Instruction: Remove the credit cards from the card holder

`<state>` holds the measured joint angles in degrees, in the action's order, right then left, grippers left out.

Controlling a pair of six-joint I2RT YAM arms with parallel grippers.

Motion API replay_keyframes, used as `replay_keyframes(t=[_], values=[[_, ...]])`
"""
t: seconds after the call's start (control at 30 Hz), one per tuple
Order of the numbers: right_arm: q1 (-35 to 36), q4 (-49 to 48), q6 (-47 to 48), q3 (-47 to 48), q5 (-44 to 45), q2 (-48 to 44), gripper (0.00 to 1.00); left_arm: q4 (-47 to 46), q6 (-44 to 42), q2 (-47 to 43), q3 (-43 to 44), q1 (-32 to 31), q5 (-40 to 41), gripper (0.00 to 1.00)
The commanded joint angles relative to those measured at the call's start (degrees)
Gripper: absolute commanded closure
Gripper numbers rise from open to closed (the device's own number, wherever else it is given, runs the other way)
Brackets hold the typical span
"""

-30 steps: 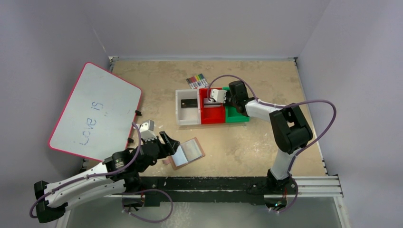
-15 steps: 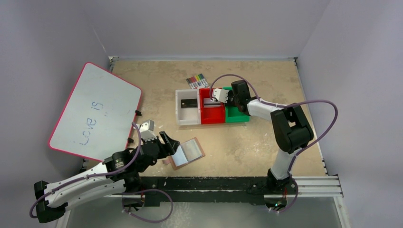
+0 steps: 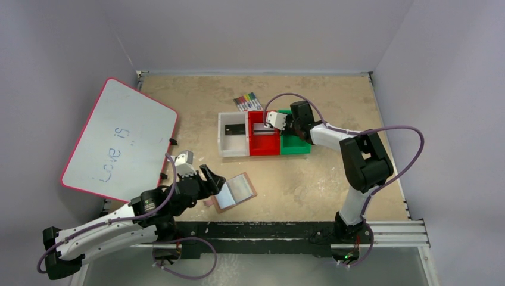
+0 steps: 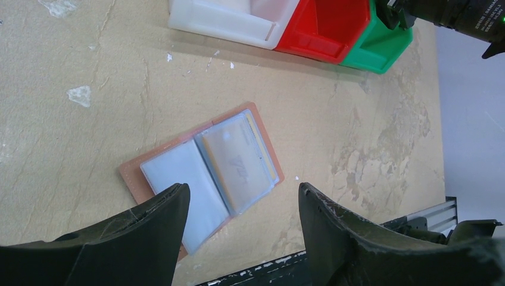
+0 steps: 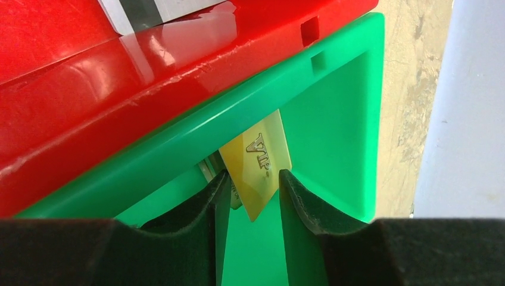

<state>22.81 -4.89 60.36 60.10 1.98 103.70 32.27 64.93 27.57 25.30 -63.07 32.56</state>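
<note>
Since a second ago the right gripper (image 5: 253, 177) has parted its jaws inside the green bin (image 5: 333, 119); a gold card (image 5: 257, 161) stands between them. The red bin (image 5: 89, 89) holds a silver card (image 5: 178, 9), the white bin (image 3: 233, 149) a black card (image 3: 236, 129). The left gripper (image 4: 241, 189), jaws wide, hovers above the open card holder (image 4: 205, 173).

Tan-brown for the small flat bifold card holder (image 4: 205, 170), pale blue-grey across its clear pockets (image 4: 172, 176); shiny gold, with raised "VIP" lettering, on the thin plastic card (image 5: 262, 161); bright green for the plastic bin (image 5: 333, 119) around it; glossy red for the neighbouring plastic bin (image 5: 89, 89); mottled beige, flecked white, on the tabletop (image 4: 89, 59).
</note>
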Motion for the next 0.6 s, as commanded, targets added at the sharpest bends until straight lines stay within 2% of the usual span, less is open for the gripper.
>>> replay_keyframes(t=[0.0, 0.07, 0.1, 0.13, 0.57], values=[[0.02, 1.71, -1.25, 1.67, -2.08, -2.76, 0.61, -1.99, 0.28, 0.17, 1.63, -0.01, -0.46, 0.34], [-0.13, 1.81, -1.61, 1.72, -2.72, -3.2, 0.53, -2.23, 0.42, 0.38, 1.52, -0.01, -0.65, 0.34], [-0.07, 2.0, -1.7, 1.74, -3.03, -3.43, 0.44, -2.41, 0.46, 0.38, 1.44, -0.02, -0.81, 0.34], [-0.2, 2.06, -1.65, 1.7, -3.19, -3.48, 0.42, -2.52, 0.46, 0.44, 1.36, 0.02, -0.82, 0.34], [-0.55, -0.36, -5.95, 2.0, -2.88, -8.4, 0.4, -3.18, 0.77, 0.9, 1.41, -0.02, -1.22, 0.34]])
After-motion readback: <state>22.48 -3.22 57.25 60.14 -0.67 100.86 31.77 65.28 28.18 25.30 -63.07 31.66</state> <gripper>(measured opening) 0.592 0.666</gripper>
